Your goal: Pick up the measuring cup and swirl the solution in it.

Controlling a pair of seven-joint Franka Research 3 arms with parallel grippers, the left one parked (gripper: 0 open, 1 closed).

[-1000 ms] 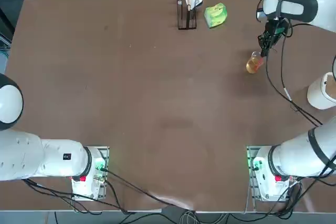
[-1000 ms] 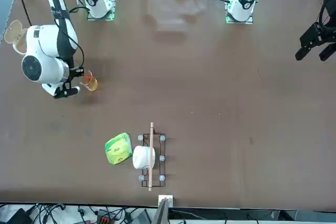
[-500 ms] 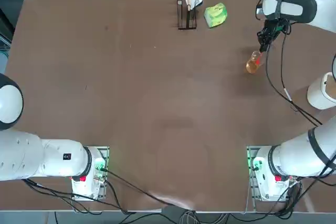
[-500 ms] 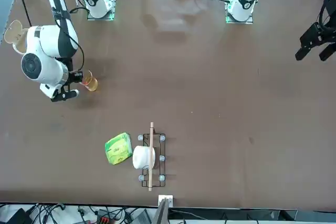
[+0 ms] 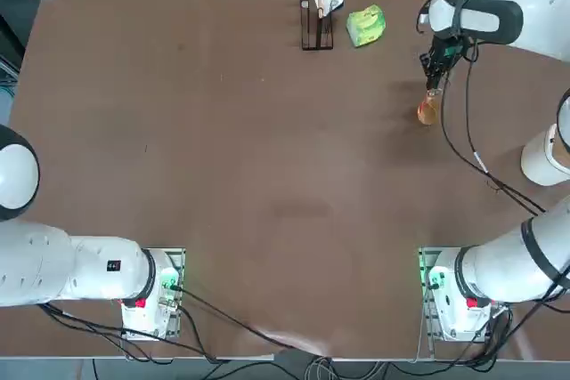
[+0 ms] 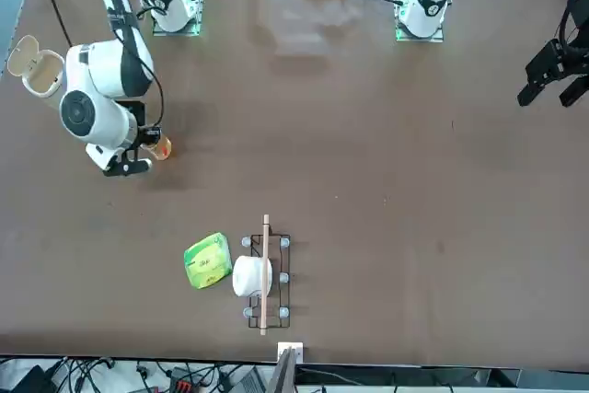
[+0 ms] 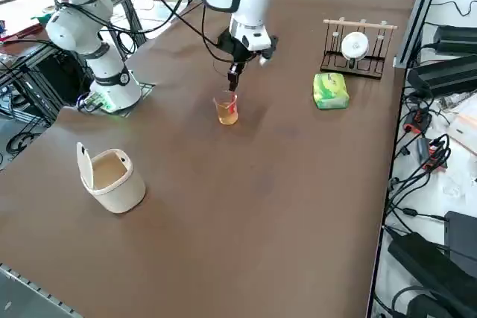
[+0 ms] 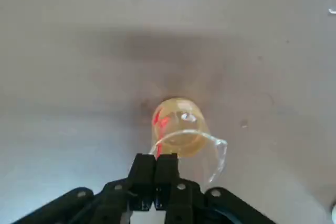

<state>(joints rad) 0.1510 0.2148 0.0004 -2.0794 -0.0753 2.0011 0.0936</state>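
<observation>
The measuring cup (image 5: 428,110) is a small clear vessel with orange solution (image 8: 178,121) in its bottom, at the far right of the brown table (image 5: 267,175). My right gripper (image 8: 155,163) is shut on the cup's rim, with both fingers pinching the glass wall. The cup (image 7: 226,109) hangs below the gripper (image 7: 232,83), slightly tilted. Whether its base touches the table I cannot tell. From the front, the cup (image 6: 161,148) shows beside the gripper (image 6: 147,143).
A larger white cup with a flip lid (image 5: 545,156) stands near the table's right edge. A green and yellow pack (image 5: 366,25) and a wire rack with a white roll (image 5: 318,11) sit at the far edge.
The right arm's wrist has swung leftward in the top view, while the cup in its grip has barely shifted and changed its tilt.
</observation>
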